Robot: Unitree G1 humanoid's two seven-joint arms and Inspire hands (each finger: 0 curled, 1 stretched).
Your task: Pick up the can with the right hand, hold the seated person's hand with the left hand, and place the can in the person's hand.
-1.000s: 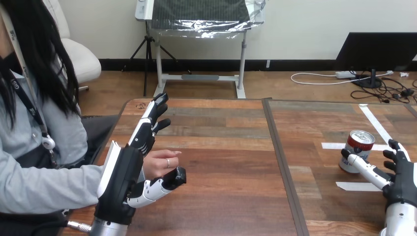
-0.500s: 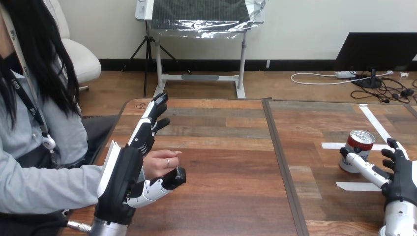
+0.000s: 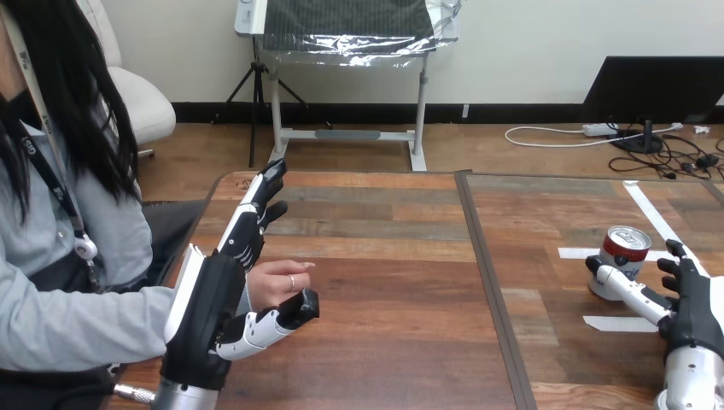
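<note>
A red and white can (image 3: 622, 251) stands upright on the right part of the wooden table (image 3: 384, 256). My right hand (image 3: 696, 301) is open just right of it, its thumb reaching along the can's near side and its fingers straight behind and beside it. At the left, the person's hand (image 3: 275, 283) rests between the thumb and fingers of my left hand (image 3: 205, 312). That hand is open: its fingers stretch straight toward the far edge, and its thumb lies in front of the person's fingers, not curled round them.
White tape strips (image 3: 651, 213) mark the table around the can, with one (image 3: 613, 324) just in front of it. A dark seam (image 3: 487, 273) runs front to back between the two tabletops. The person's grey sleeve (image 3: 77, 329) lies at the near left corner.
My left hand has stayed in place, with its fingers straighter. My right hand has edged a little toward the can. The can and the person's hand have stayed put.
</note>
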